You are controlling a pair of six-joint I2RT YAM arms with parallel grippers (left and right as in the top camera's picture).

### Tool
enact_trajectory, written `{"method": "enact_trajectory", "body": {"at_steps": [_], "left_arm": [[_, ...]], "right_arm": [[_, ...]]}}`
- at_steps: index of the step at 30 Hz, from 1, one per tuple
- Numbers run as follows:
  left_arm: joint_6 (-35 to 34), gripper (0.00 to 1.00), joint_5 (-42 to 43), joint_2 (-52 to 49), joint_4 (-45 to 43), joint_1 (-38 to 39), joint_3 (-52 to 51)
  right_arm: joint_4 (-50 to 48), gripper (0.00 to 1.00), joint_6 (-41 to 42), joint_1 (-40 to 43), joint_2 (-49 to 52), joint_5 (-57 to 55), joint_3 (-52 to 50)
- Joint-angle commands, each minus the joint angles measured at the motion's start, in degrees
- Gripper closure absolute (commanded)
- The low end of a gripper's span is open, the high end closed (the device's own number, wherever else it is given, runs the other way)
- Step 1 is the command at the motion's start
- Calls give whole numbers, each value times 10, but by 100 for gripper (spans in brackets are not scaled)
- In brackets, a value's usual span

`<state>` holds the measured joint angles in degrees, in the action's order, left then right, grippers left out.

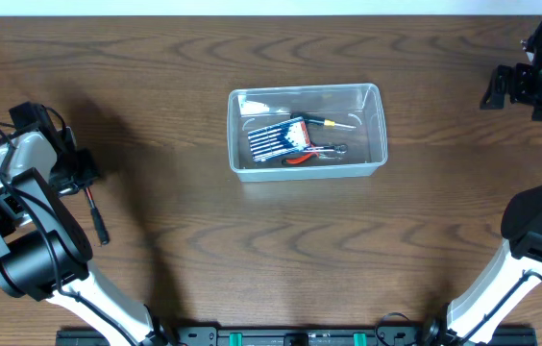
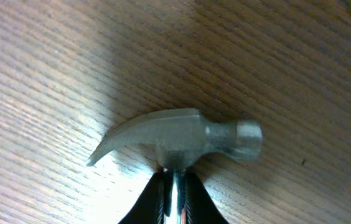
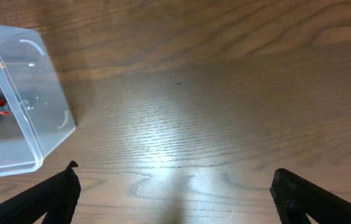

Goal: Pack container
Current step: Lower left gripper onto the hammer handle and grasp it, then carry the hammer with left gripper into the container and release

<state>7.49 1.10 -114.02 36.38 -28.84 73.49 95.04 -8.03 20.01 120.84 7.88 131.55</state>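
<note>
Container (image 1: pixel 377 130): mid-desk (image 1: pixel 175 250), holding a blue case (image 1: pixel 273 141), pliers (image 1: pixel 311 155) and a screwdriver (image 1: pixel 332 122).
Left end effector (image 2: pixel 174 190): clamped on the hammer (image 2: pixel 182 140) shaft, at the desk's left.
Right end effector (image 3: pixel 175 199): fingers wide apart, right of the container.

**Materials and surface finishes**

The table (image 1: pixel 156 58) is brown wood grain with a low sheen, and it reflects light as a pale patch in the right wrist view. The container (image 3: pixel 38 93) is clear, glossy plastic with smooth walls and a thicker rim. The hammer (image 2: pixel 182 140) has a dull grey metal head, a brighter striking face and a shinier shank. The pliers (image 1: pixel 302 157) have red coated grips.
</note>
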Motion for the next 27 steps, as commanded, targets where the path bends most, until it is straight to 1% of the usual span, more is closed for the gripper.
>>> {"method": "enact_trajectory", "body": {"at_steps": [1, 8, 15, 18, 24, 27], "left_arm": [[-1, 94, -7, -15, 3, -5, -3], [-3, 94, -6, -10, 13, 2, -1], [-3, 94, -7, 38, 57, 36, 22], [0, 94, -6, 69, 93, 59, 41], [35, 94, -5, 123, 202, 135, 119], [78, 94, 12, 146, 250, 189, 174]], "right_arm": [[1, 1, -8, -1, 4, -4, -1], [1, 1, -3, -1, 4, -4, -1], [9, 1, 4, -1, 4, -4, -1], [14, 1, 7, -1, 4, -4, -1], [17, 1, 7, -1, 4, -4, -1], [17, 1, 7, -1, 4, -4, -1]]}}
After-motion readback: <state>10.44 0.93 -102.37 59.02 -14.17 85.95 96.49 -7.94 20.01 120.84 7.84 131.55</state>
